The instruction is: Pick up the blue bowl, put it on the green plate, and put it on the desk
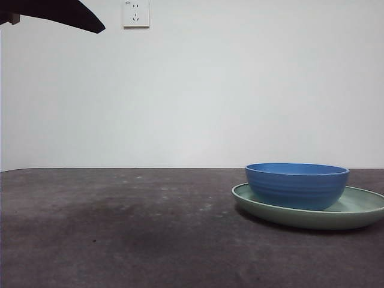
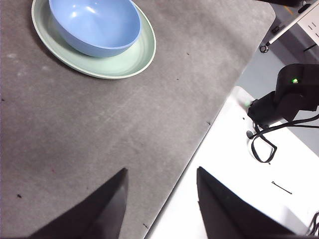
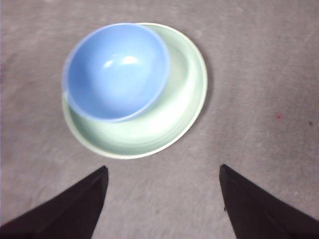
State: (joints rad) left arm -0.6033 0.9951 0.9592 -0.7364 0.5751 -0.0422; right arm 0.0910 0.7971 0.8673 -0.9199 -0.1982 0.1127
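On green plate [image 1: 360, 210]: blue bowl [image 1: 297, 185], off-centre per right wrist view. Both pincers [image 2: 159, 199] [image 3: 162, 199] agape, empty.

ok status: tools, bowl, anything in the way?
Both tools open and empty, right tool short of the stack, left tool off at the desk edge. Blue bowl sits off-centre on green plate. Nothing blocking.
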